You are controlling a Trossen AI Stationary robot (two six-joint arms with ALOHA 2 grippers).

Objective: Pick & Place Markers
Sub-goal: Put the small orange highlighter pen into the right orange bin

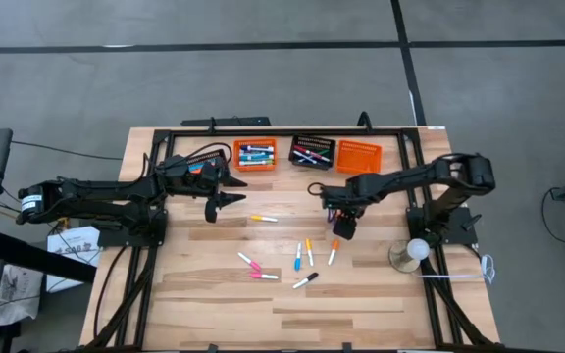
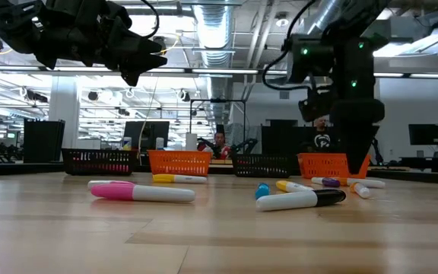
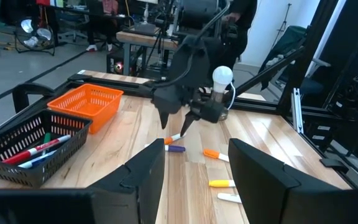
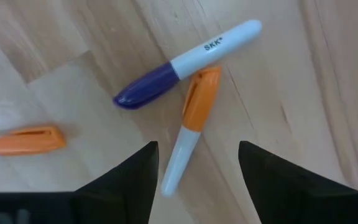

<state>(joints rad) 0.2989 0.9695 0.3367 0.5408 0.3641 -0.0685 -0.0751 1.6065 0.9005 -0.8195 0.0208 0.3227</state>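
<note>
My right gripper (image 1: 344, 227) hangs over the table (image 1: 361, 314) right of centre, fingers spread with nothing between them; in its wrist view an orange-capped marker (image 4: 191, 127) lies straight ahead of the gap, its cap touching a purple-capped marker (image 4: 182, 62) that crosses just beyond it. A second orange-capped marker (image 4: 20, 140) lies apart to one side.

My left gripper (image 1: 226, 201) is raised above the table, left of centre, pointing toward 3 o'clock. Its fingers stand apart and hold nothing, as the left wrist view shows.

The loose markers are scattered on the wood between and below the two grippers in the high view. From the table's centre, a yellow-capped marker (image 1: 263, 218) lies toward 11 o'clock, two pink ones (image 1: 250, 262) toward 8 o'clock, and a blue one (image 1: 297, 257), a yellow-capped one (image 1: 309, 251) and a black-capped one (image 1: 305, 280) toward 6 o'clock. An orange marker (image 1: 333, 253) lies just below my right gripper.

Along the far edge, at 12 o'clock, stand four baskets in a row: a black basket, an orange basket (image 1: 254, 154) holding markers, a black basket (image 1: 312, 151) also holding markers, and another orange basket (image 1: 359, 156).

A white round object on a stand (image 1: 415, 252) sits at 3 o'clock, near my right arm's base
</note>
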